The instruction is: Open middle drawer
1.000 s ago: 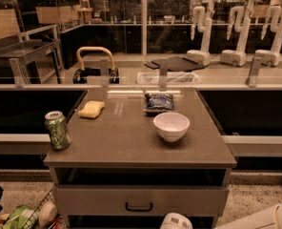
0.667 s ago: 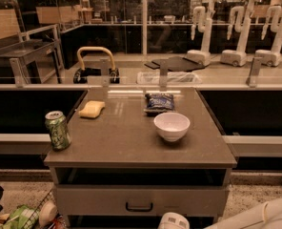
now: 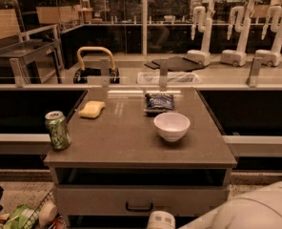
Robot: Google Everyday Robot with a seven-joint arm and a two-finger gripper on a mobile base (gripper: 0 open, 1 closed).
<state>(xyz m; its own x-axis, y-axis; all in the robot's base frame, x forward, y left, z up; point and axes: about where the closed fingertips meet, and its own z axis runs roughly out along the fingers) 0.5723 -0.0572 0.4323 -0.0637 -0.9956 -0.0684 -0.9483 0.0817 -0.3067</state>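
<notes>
The middle drawer (image 3: 141,200) is a wide grey front under the dark open recess (image 3: 141,176) of the cabinet. It looks closed, and its small black curved handle (image 3: 139,206) sits at its centre. My gripper (image 3: 161,220) shows only as a white rounded end at the bottom edge, just below and right of the handle. My white arm (image 3: 257,208) comes in from the bottom right corner. I cannot see any contact between the gripper and the handle.
On the cabinet top (image 3: 131,142) stand a green soda can (image 3: 57,130) at the left edge, a yellow sponge (image 3: 92,109), a blue chip bag (image 3: 159,102) and a white bowl (image 3: 172,126). Clutter (image 3: 24,216) lies on the floor at the lower left. A rail (image 3: 141,86) runs behind.
My arm has come further into view from the bottom right, and the gripper end has shifted left towards the drawer handle. The drawer and the things on top have not moved.
</notes>
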